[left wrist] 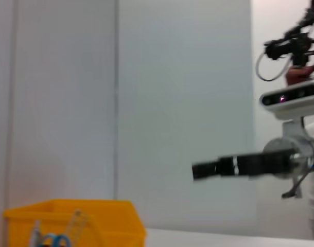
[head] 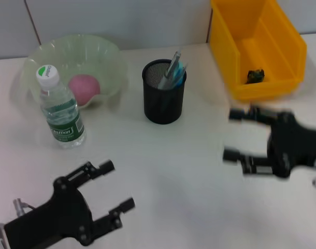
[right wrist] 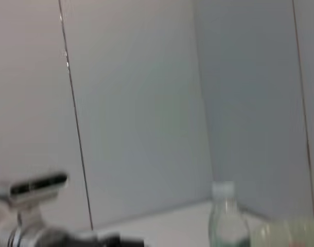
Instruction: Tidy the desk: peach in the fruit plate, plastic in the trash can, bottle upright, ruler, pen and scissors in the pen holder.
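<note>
**Desk inventory: both grippers empty, items in their places**

Left gripper (head: 110, 193): black, fingers spread, nothing between; well above bare desk, near side. Right gripper (head: 234, 136): black, fingers spread, empty; in front of the trash can, motion-blurred.

Bottle (head: 59, 107): clear ribbed plastic, white cap, green label; upright beside the fruit plate. Probably light, smooth, slightly yielding; best taken at the labelled waist.

Peach (head: 84, 87): pink, rounded, inside the fruit plate (head: 107, 56), pale green, translucent, wavy-rimmed. Likely soft; gentle grip only.

Pen holder (head: 163, 98): black mesh cylinder, stiff, light; pen (head: 172, 68) and bluish handles projecting, ruler and scissors not separable.

Trash can (head: 292, 49): yellow rigid bin; small dark object (head: 255, 75) inside, presumably the plastic.
</note>
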